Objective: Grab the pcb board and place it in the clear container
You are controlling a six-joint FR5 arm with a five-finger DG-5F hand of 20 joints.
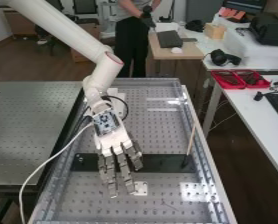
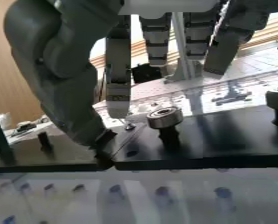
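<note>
The hand (image 1: 112, 142) hangs over the left part of the black bar (image 1: 164, 163), fingers straight and grasping nothing, and since I cannot tell the pcb's place, locating it should come first, then a descent clear of the knob (image 2: 165, 118) and a light edge pinch.

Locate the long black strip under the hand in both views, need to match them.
High view: black strip crosses the perforated bench top below the picture's centre, passing beneath the fingers.
Wrist view: what looks like the same strip crosses the picture beyond the fingertips, carrying a post with a round metal cap.
Shared landmark: the hand, its fingers over the strip.
</note>
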